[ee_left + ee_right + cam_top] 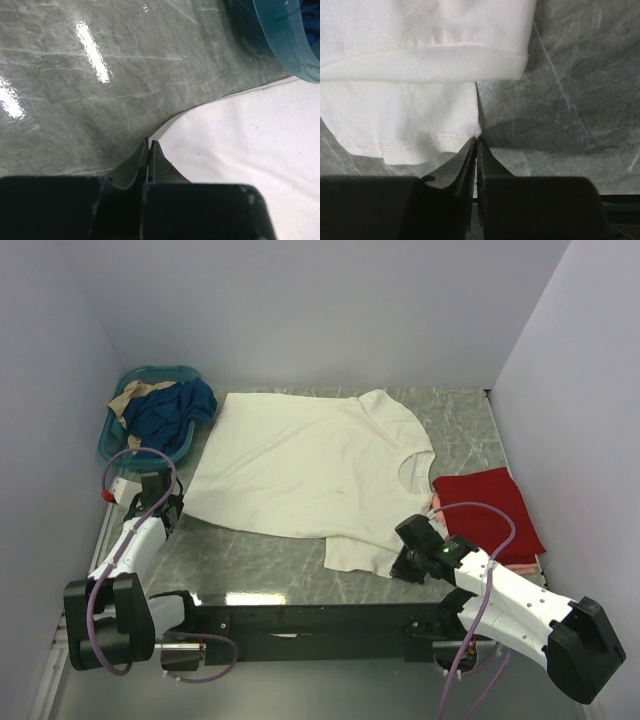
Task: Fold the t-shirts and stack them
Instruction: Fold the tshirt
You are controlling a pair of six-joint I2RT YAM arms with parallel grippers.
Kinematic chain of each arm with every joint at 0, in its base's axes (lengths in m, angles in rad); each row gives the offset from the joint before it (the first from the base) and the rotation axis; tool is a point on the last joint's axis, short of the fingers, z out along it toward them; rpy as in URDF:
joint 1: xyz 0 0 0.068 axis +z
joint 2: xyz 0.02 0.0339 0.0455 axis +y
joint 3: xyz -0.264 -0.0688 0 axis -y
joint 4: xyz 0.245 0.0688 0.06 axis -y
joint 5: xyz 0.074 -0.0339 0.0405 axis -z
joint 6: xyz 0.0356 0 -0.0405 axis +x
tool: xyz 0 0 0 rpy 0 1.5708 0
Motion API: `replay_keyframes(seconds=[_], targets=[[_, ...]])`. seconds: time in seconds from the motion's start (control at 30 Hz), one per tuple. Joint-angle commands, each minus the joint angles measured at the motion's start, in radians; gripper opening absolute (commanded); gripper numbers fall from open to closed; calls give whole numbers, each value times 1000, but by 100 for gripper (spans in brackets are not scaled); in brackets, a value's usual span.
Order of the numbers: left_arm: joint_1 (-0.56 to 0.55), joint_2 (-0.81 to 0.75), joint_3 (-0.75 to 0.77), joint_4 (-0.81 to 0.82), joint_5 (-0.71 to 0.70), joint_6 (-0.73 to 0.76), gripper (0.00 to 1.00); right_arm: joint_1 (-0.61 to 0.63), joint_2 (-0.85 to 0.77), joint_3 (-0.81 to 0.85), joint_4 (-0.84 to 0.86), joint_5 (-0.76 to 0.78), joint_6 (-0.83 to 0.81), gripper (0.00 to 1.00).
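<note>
Across the middle of the desk (270, 560) lay the white t-shirt (310, 470), spread flat with its round neck toward the right and its lower sleeve hanging toward the near edge. Beside the collar, at the right side of the desk, sat the folded red t-shirt (490, 510), resting on the pink t-shirt (522, 565), of which only a thin edge showed. At the far left corner stood a teal basket (158, 371) holding a blue cloth (170, 410) and a tan cloth (130, 395).

The left arm (135, 545) reached forward along the left side of the desk, its wrist bent down near the shirt's bottom hem, close to the basket. The left jaws were pressed together, their tips right at the curved edge of the hem; whether any cloth was caught between them could not be told.

The right arm (500, 590) stretched low and leftward from its base, its wrist pointing at the near corner of the sleeve. The right jaws were drawn almost together, only a thin slit between them, their tips touching the corner of the sleeve's stitched hem. Whether they pinched the cloth was not clear from the right wrist view.
</note>
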Motion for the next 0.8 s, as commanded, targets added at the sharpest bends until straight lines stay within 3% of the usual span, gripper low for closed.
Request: replay_keyframes(seconds=[0.0, 0.03, 0.17, 0.6, 0.77], targets=[[4, 5, 11, 30, -20, -3, 1, 5, -7, 3, -1, 25, -10, 6], [4, 4, 8, 32, -22, -3, 1, 5, -4, 9, -15, 27, -8, 0], [4, -9, -1, 23, -32, -6, 1, 5, -15, 35, -54, 27, -33, 0], [4, -150, 0, -75, -65, -32, 1, 5, -462, 199, -358, -20, -82, 0], [4, -234, 8, -126, -78, -36, 1, 5, -496, 256, -427, -60, -105, 0]])
